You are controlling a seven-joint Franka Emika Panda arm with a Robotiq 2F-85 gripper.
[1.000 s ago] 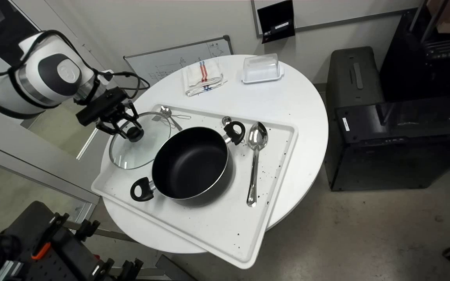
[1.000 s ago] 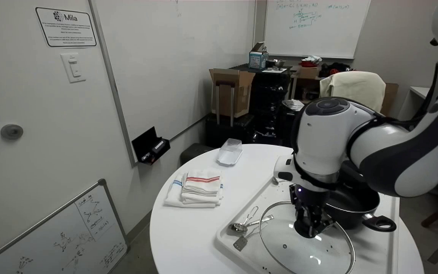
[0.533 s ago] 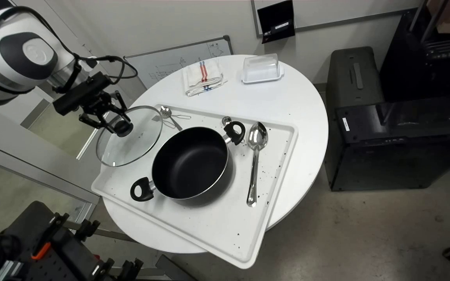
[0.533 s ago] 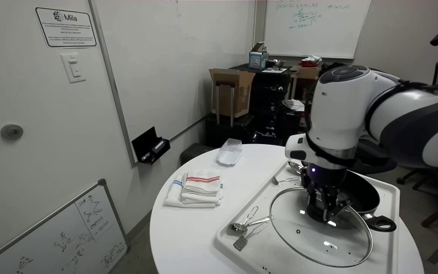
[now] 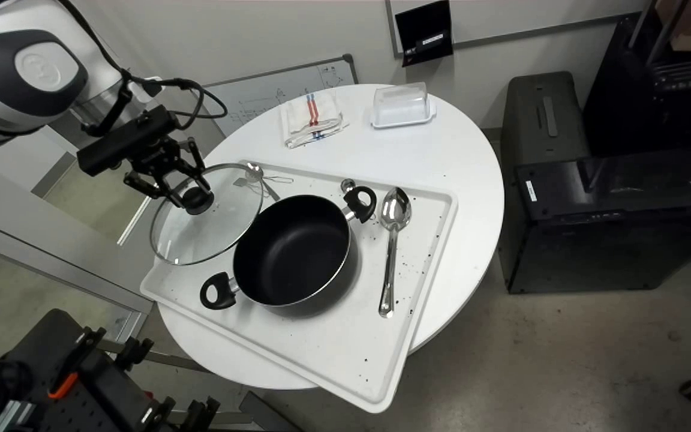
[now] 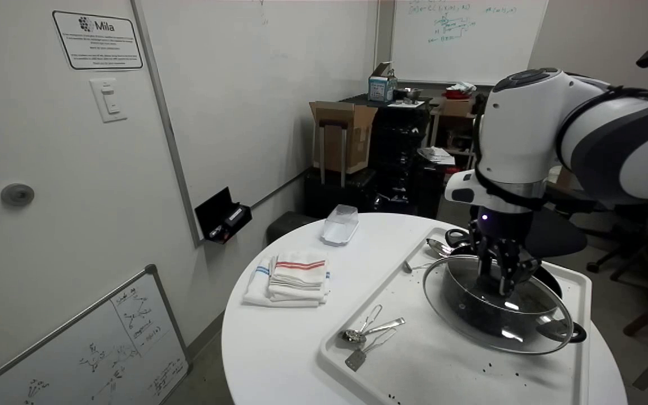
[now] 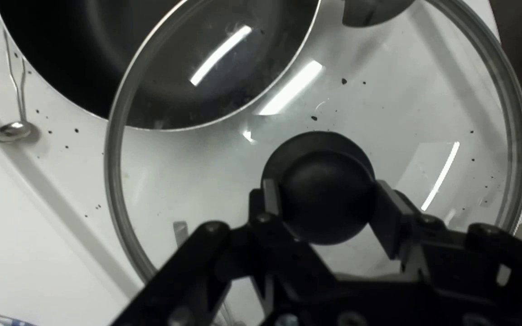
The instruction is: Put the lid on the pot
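Observation:
The glass lid (image 5: pixel 225 222) has a thin metal rim and a black knob (image 7: pixel 324 199). My gripper (image 7: pixel 326 199) is shut on the knob, with a pad on each side. In both exterior views, the gripper (image 5: pixel 192 193) (image 6: pixel 495 281) holds the lid (image 6: pixel 526 340) raised above the tray. The black pot (image 5: pixel 291 252) stands uncovered beside it, with a loop handle on each side. In the wrist view, the near part of the lid's rim overlaps the pot (image 7: pixel 61 50) at the upper left. In an exterior view, the pot (image 6: pixel 552 279) is partly seen through the glass.
The white tray (image 5: pixel 333 366) bears a long metal spoon (image 5: pixel 388 258) beside the pot and small utensils (image 6: pixel 358 337) near its edge. Folded towels (image 5: pixel 314 117) and a clear-covered dish (image 5: pixel 402 108) stand on the round table (image 5: pixel 465 180) beyond the tray.
The gripper has lifted the lid off the tray. Over the last half second the lid has moved toward the pot and now overlaps more of it in an exterior view.

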